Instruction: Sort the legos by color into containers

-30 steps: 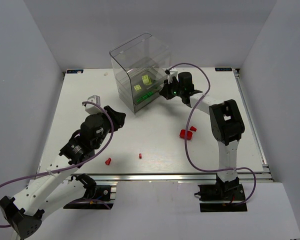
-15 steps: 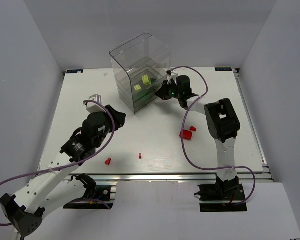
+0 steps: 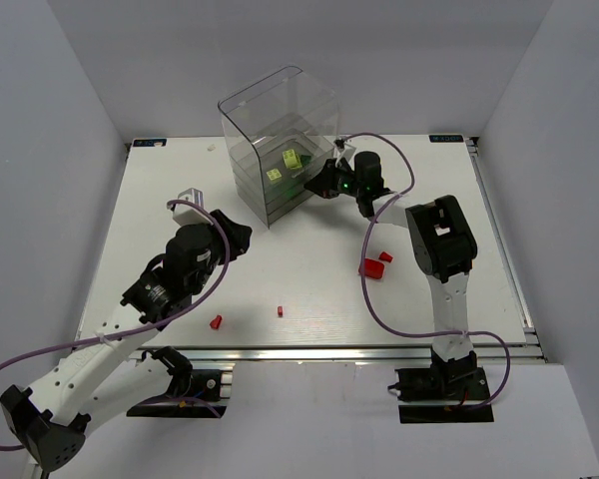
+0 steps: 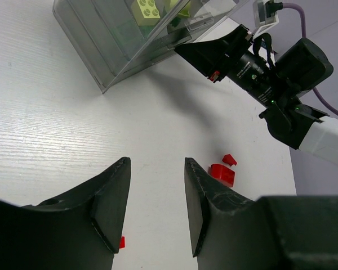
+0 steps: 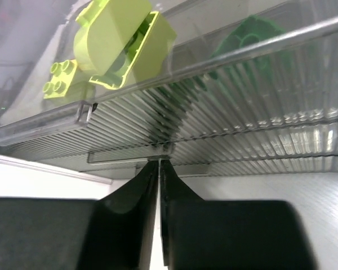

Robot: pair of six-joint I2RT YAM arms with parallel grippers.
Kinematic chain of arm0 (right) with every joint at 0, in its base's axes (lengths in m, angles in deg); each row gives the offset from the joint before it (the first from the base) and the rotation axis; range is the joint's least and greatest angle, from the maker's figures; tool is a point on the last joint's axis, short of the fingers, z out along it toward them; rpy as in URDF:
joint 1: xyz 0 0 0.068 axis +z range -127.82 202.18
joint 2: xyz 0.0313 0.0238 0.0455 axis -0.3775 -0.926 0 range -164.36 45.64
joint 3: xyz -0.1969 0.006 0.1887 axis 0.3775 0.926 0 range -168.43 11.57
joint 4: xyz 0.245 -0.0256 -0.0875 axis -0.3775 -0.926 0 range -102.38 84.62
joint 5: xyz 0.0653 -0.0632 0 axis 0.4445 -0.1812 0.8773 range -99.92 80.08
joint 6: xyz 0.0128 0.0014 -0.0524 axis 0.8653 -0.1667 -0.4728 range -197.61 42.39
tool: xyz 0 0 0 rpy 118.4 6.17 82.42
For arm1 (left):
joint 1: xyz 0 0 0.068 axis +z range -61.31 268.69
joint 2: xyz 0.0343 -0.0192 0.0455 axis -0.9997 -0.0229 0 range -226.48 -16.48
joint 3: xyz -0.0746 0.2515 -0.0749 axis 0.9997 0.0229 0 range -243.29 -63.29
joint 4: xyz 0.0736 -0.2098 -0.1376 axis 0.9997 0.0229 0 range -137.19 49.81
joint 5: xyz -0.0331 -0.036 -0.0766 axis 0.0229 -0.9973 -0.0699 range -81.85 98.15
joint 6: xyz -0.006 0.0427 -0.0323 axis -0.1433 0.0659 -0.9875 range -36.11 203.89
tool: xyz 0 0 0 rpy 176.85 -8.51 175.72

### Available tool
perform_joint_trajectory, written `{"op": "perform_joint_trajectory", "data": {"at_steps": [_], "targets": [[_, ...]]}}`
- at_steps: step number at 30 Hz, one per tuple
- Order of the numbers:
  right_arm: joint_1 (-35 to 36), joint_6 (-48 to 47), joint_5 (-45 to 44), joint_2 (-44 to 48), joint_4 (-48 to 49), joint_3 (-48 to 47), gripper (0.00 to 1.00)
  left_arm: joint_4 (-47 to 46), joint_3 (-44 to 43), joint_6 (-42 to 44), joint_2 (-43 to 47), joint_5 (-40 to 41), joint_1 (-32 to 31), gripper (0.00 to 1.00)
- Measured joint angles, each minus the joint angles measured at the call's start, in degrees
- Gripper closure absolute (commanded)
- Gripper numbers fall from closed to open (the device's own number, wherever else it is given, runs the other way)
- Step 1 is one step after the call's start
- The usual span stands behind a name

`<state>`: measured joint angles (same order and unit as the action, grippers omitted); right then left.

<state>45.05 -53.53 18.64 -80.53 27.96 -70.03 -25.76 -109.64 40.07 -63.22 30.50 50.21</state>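
The containers (image 3: 280,140) are clear stacked drawers under a tall hood at the back middle. Pale yellow-green legos (image 3: 292,158) lie in an upper drawer, and they also show in the right wrist view (image 5: 124,39) with a dark green lego (image 5: 253,36) in the drawer. My right gripper (image 3: 319,187) is shut, its tips (image 5: 159,161) against a lower drawer's front handle. My left gripper (image 3: 235,238) is open and empty (image 4: 156,163) above the table, left of the drawers. Two red legos (image 3: 371,267) lie at the middle right, and two tiny red legos (image 3: 217,321) lie near the front.
The left wrist view shows the drawer unit (image 4: 118,39), the right gripper (image 4: 197,53) at its front, and the red legos (image 4: 222,174) beyond my right finger. White walls stand round the table (image 3: 160,200). A purple cable (image 3: 379,230) loops by the right arm.
The right gripper has moved left toward the unit and the lower drawer has slid in. The bright green pieces seen at its front are now hidden. The left arm has barely moved.
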Motion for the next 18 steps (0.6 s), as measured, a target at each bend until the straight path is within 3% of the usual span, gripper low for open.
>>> {"op": "perform_joint_trajectory", "data": {"at_steps": [2, 9, 13, 18], "targets": [[-0.1, 0.7, 0.9, 0.0, 0.2, 0.3, 0.81, 0.0, 0.0, -0.2, 0.2, 0.0, 0.0, 0.47], [-0.8, 3.7, 3.3, 0.0, 0.5, 4.5, 0.78, 0.0, 0.1, -0.6, 0.6, 0.0, 0.0, 0.46], [-1.3, 6.5, 4.2, 0.0, 0.2, 5.7, 0.63, 0.0, 0.1, -0.7, 0.6, 0.0, 0.0, 0.46], [-1.8, 10.4, 5.0, 0.0, 1.0, 5.6, 0.57, 0.0, 0.1, -0.7, 0.5, 0.0, 0.0, 0.46]]}}
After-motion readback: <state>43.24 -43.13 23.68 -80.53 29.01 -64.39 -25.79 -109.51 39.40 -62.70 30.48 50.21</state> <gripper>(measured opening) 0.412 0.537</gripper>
